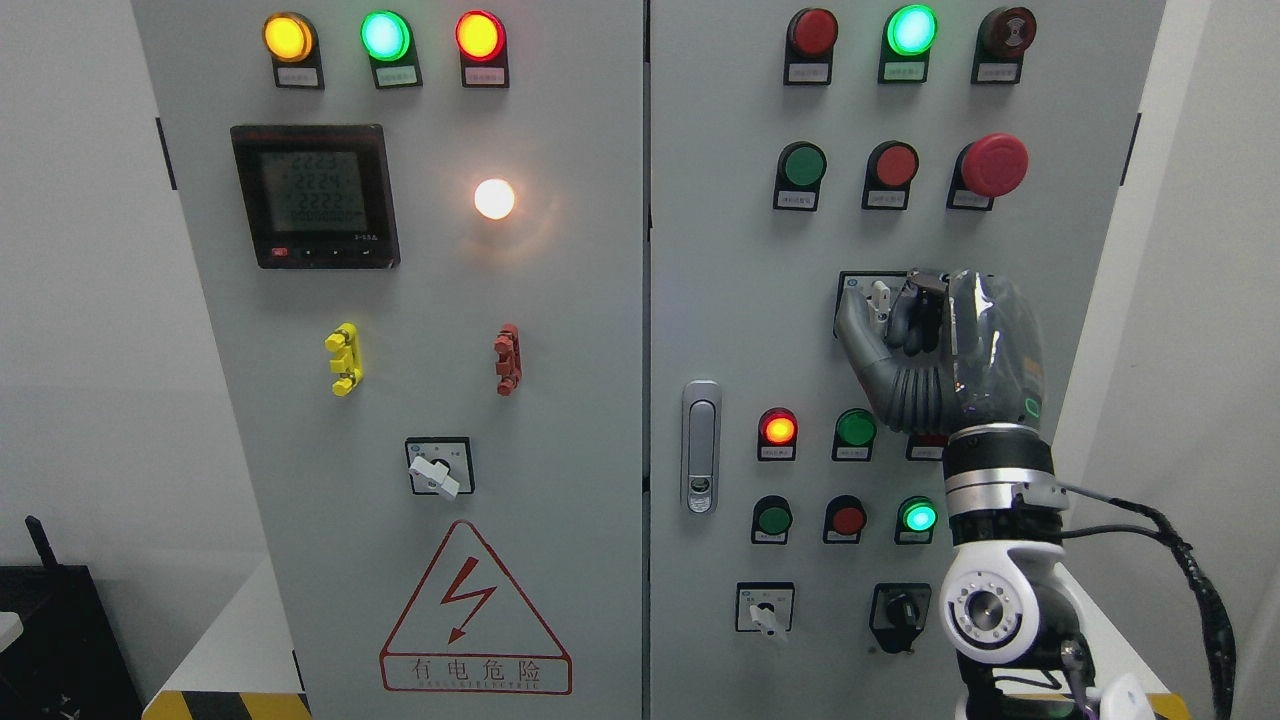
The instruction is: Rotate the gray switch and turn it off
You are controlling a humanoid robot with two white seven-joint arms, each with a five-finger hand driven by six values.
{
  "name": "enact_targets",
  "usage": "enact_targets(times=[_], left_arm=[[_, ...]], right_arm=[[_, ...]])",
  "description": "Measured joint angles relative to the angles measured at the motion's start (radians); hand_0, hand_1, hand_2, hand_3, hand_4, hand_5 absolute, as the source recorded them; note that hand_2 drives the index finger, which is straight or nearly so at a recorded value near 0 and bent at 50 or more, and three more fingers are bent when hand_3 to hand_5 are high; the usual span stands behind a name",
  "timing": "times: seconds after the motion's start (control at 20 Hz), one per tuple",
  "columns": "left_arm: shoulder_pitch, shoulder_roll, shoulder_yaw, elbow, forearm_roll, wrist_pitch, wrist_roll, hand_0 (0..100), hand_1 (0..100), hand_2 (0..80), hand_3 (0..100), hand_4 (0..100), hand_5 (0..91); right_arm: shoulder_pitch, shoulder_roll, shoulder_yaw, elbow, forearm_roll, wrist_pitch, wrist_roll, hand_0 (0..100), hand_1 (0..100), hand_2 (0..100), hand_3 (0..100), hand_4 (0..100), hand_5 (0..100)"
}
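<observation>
Gray switch (880,297), its handle standing upright, is lying just left of the right hand (925,330), whose curled fingers are pinching it.

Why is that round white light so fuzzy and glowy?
Head view: the white lamp is overexposed, blown out to a blank disc with a warm halo spilling on the grey panel; the right hand on the gray switch stays sharp.

Crowded above right hand (925,330) by red mushroom button (992,165); bare panel (730,320) left of gray switch (880,296); below, green lamp (856,428).
</observation>
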Motion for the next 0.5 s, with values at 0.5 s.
enact_targets(times=[0.5], left_arm=[[0.0, 0.0, 0.0, 0.0, 0.0, -0.002, 0.0, 12, 39, 0.0, 0, 0, 0.0]], right_arm=[[-0.001, 0.0, 0.001, -0.002, -0.001, -0.006, -0.007, 48, 43, 73, 100, 100, 100]])
